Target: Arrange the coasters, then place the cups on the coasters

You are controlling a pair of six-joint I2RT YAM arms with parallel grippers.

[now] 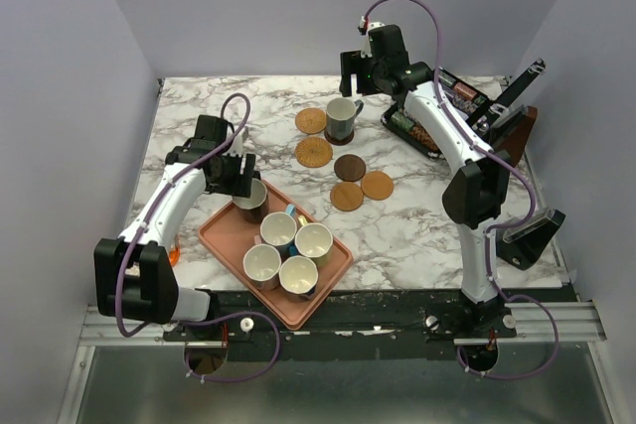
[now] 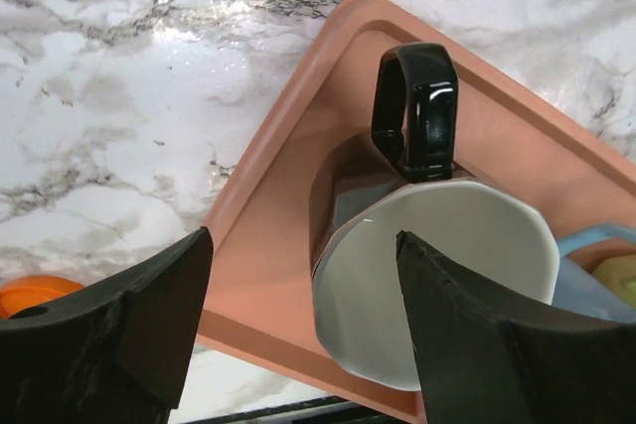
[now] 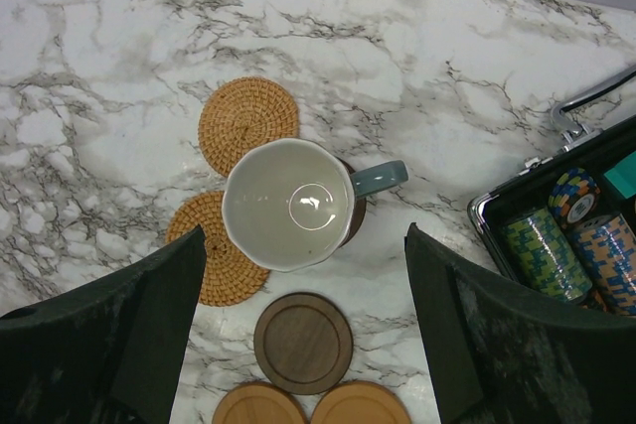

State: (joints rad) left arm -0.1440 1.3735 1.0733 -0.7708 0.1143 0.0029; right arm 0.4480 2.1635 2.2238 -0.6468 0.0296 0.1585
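One cup (image 3: 290, 204) stands on its coaster (image 3: 356, 223) below the open right claw (image 3: 304, 235); the open left claw (image 2: 303, 240) should next grip the black cup (image 2: 437, 275) beneath.

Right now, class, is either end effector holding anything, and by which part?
Nothing is held. The left end effector stands open at the black cup on the tray; the right end effector hangs open above the grey-green cup.

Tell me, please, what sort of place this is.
Likely a robot test cell, not a home: plain walls box in a marble-patterned table, two arms are bolted to a metal rail at its near edge, and a tray of cups sits ready.
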